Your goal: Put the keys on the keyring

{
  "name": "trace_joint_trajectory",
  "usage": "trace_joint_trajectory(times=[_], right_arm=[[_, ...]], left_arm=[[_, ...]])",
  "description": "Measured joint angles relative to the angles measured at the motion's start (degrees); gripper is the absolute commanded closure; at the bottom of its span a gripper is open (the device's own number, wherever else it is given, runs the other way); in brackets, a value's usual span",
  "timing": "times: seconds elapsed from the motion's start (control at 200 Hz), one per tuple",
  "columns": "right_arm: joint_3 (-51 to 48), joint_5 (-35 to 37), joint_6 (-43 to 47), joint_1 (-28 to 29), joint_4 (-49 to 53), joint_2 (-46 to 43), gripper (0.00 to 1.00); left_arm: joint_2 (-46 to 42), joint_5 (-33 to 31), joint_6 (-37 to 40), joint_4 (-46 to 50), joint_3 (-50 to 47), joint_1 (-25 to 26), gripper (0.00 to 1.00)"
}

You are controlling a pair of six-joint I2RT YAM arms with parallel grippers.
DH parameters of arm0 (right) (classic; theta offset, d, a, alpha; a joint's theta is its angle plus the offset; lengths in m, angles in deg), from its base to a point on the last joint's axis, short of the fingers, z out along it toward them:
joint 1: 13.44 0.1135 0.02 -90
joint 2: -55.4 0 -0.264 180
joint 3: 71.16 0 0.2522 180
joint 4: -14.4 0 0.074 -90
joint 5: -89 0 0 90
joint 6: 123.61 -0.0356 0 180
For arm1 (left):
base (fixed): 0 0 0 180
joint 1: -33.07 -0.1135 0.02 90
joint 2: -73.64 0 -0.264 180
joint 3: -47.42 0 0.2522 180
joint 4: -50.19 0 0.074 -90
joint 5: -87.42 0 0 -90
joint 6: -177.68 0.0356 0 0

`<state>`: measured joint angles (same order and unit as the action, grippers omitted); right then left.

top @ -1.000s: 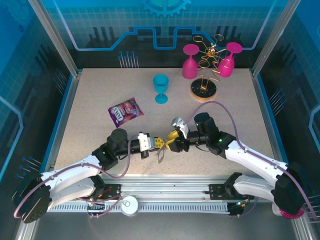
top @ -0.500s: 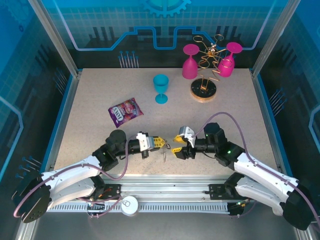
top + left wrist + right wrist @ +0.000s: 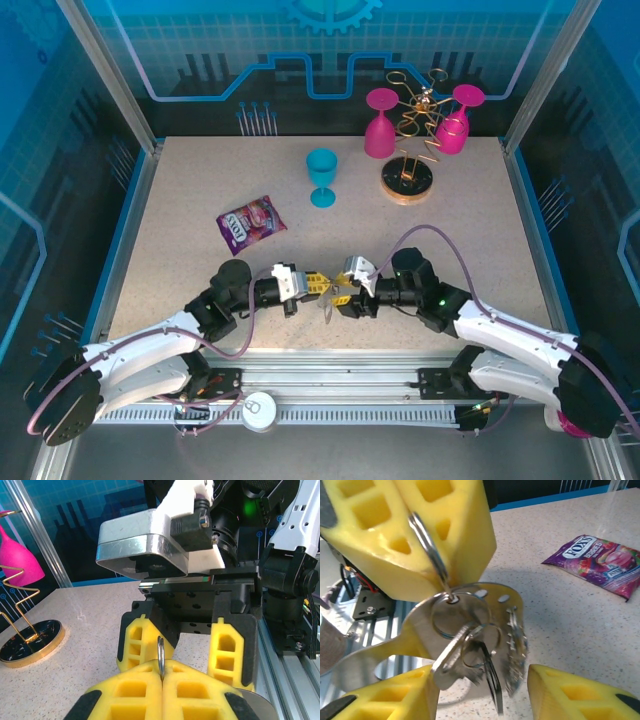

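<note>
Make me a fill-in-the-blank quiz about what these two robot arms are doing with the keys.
1. The left gripper is ____ on a ring of the keyring.
2. The keys dangle ____ that gripper.
3. On the right gripper, the jaws stand ____, one each side of the keys.
4. The goblet standing alone on the table is ____.

Missing words: shut; below; open; blue.

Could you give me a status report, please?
Left gripper shut on keyring. Right gripper open, keys hanging between its fingers. Candy bag, goblet well clear.
</note>
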<state>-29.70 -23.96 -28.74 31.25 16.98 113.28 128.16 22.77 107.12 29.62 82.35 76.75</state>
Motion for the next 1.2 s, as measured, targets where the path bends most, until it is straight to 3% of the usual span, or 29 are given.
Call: trace_joint_trajectory(times=[0.275, 0.55, 0.931, 1.026, 1.136, 1.201], right_arm=[[0.0, 2.3, 0.3, 0.0, 0.0, -1.2, 1.00], [2.4, 7.3, 1.3, 0.1, 7.7, -5.4, 1.00], [13.8, 10.5, 6.8, 3.3, 21.5, -3.0, 1.00], [15.4, 13.1, 7.5, 3.4, 24.4, -2.2, 1.00], [17.6, 16.5, 8.8, 3.4, 27.0, -0.8, 1.00], [19.1, 17.9, 9.9, 3.4, 28.2, 0.6, 1.00]], left_arm=[[0.0, -1.0, 0.2, 0.1, 0.0, 0.0, 1.00], [0.0, -4.6, 2.5, 4.7, 0.2, 0.0, 1.00], [1.7, -6.1, 5.1, 13.1, 6.0, 0.0, 1.00], [1.7, -6.5, 5.1, 15.7, 6.8, 0.0, 0.77], [0.8, -8.0, 4.5, 19.8, 6.8, 0.0, 0.65], [-1.2, -9.2, 3.8, 21.6, 6.6, 0.0, 0.43]])
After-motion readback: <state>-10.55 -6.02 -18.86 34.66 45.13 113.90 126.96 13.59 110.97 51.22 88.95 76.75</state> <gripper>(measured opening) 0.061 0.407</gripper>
